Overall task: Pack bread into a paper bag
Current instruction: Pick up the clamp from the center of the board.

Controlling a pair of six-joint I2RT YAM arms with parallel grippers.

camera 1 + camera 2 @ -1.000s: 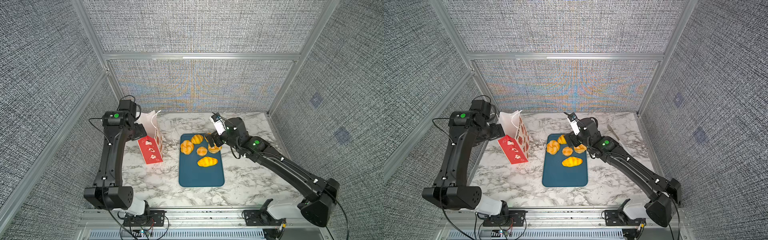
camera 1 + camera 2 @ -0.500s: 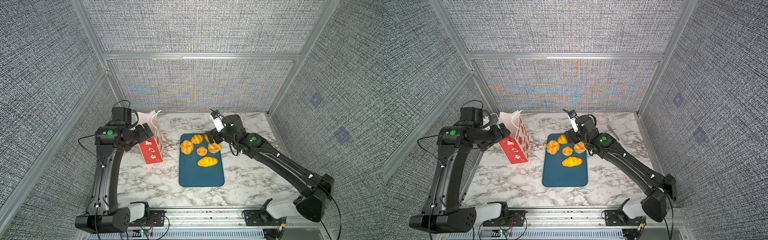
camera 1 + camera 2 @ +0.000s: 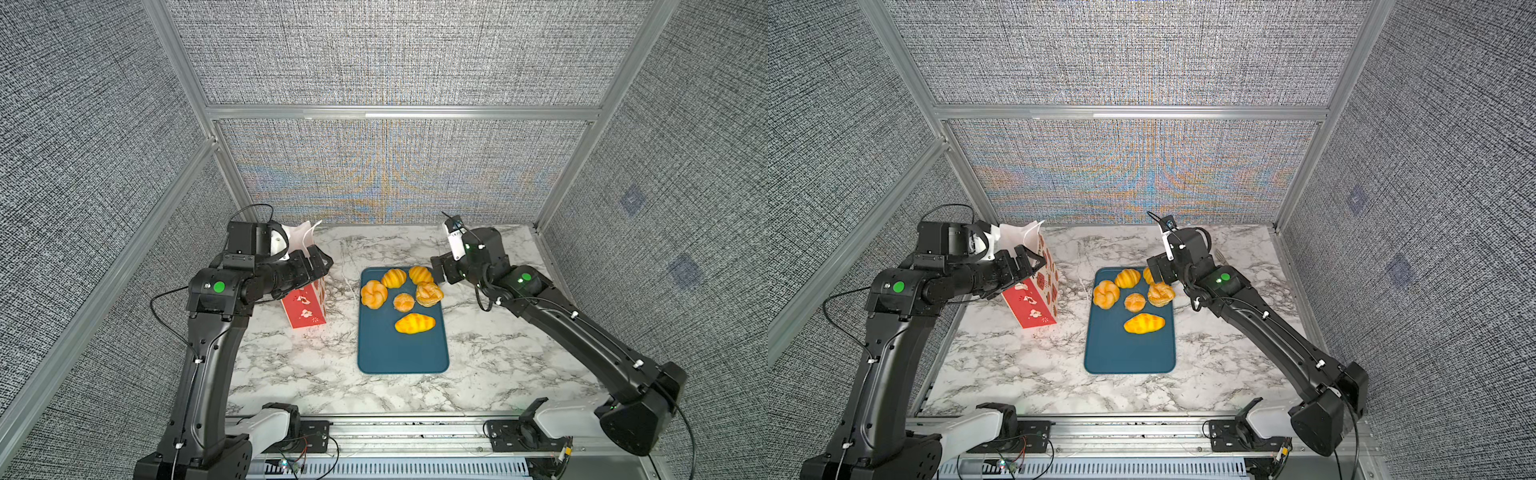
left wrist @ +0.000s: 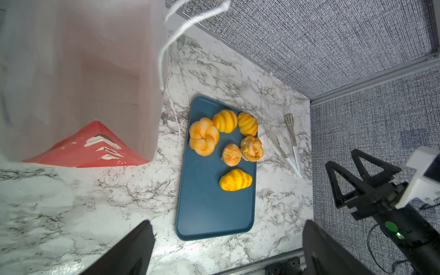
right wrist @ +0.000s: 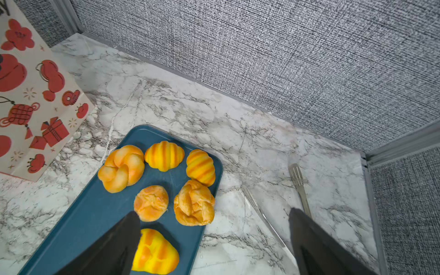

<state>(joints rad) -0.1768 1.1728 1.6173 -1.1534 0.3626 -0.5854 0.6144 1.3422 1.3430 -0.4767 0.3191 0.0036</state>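
Note:
Several golden-orange pieces of bread (image 3: pixel 403 301) lie on the far half of a dark blue tray (image 3: pixel 402 353); both wrist views show them too, bread (image 4: pixel 229 154) and bread (image 5: pixel 152 202). The paper bag (image 3: pixel 306 309), red-sided with a white printed front (image 3: pixel 1047 286), stands left of the tray. My left gripper (image 3: pixel 318 266) hovers open at the bag's mouth, holding nothing; the bag's white inside (image 4: pixel 78 71) sits close to its camera. My right gripper (image 3: pixel 438 272) is open and empty just off the tray's far right corner.
Metal tongs (image 4: pixel 289 142) lie on the marble table (image 3: pixel 316 374) right of the tray, near the back right corner, partly under my right arm; the tongs (image 5: pixel 297 181) show in the right wrist view. Grey fabric walls with aluminium frames close three sides.
My left arm's elbow has swung forward and lower, its gripper staying by the bag's mouth. My right gripper has drawn back from over the bread toward the tray's far right corner.

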